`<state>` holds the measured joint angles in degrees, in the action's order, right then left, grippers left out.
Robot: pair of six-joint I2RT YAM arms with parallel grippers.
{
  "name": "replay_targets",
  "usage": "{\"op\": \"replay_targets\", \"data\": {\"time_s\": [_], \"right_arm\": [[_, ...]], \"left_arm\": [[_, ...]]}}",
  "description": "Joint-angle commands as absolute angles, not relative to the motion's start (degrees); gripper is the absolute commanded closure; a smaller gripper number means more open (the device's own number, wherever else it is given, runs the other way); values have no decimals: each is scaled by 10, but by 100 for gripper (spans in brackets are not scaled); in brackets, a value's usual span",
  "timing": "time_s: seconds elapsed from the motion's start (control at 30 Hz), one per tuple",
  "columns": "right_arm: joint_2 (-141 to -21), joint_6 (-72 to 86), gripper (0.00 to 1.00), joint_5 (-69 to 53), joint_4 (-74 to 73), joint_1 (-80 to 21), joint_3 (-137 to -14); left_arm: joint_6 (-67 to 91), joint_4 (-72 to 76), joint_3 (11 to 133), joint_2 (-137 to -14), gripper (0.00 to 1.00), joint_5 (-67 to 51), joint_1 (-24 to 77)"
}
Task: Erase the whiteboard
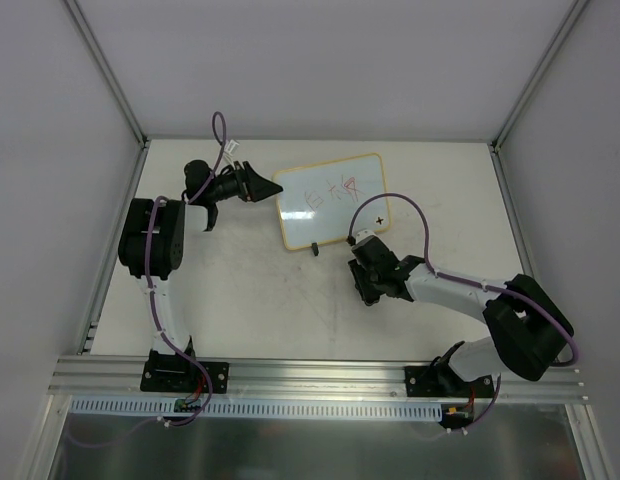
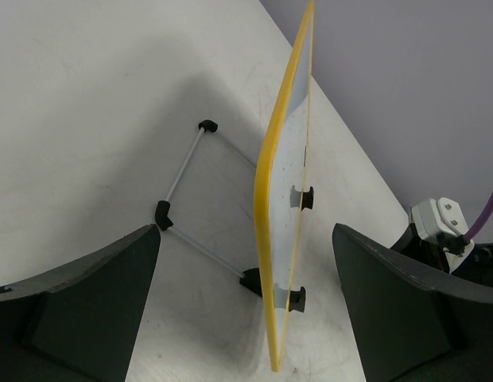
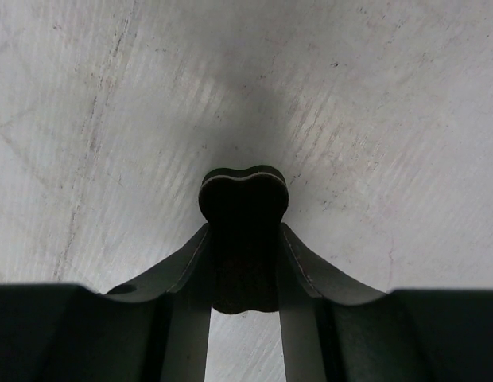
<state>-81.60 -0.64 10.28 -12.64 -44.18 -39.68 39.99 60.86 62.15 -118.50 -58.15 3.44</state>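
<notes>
The whiteboard (image 1: pixel 335 205) stands tilted on its wire stand at the back middle of the table, with red and pale scribbles (image 1: pixel 330 192) on its face. My left gripper (image 1: pixel 262 185) is open at the board's left edge. In the left wrist view the yellow rim (image 2: pixel 265 239) runs edge-on between the two wide-apart fingers (image 2: pixel 87 302), touching neither. My right gripper (image 1: pixel 368 290) hangs low over the table in front of the board. It is shut on a small black bone-shaped eraser (image 3: pixel 243 191), whose end sticks out past the fingertips of the right gripper (image 3: pixel 244 232).
The wire stand (image 2: pixel 183 171) and two black clip feet (image 2: pixel 298 298) hold the board up. Grey walls close the table (image 1: pixel 250 300) at the left, back and right. An aluminium rail (image 1: pixel 320 375) with both arm bases runs along the near edge.
</notes>
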Motion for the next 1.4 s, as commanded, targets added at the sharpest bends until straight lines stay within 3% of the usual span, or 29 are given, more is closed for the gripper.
{"op": "replay_targets", "data": {"time_s": [0.0,0.33,0.5,0.6,0.8,1.37], "right_arm": [[-810,-2,71,110,-119,-446,-416],[-759,-5,71,105,-137,-446,-451],[-752,-18,72,109,-146,-443,-482],[-766,-23,74,105,-149,-439,-513],[-799,-29,74,96,-149,-434,-562],[-903,-63,76,64,-149,-392,-744]], "left_arm": [[379,638,636,-1177,9,-604,41],[381,633,638,-1180,20,-610,48],[381,632,642,-1185,21,-621,60],[380,633,641,-1186,22,-625,63],[376,636,632,-1178,35,-628,65],[385,651,612,-1179,42,-635,68]]}}
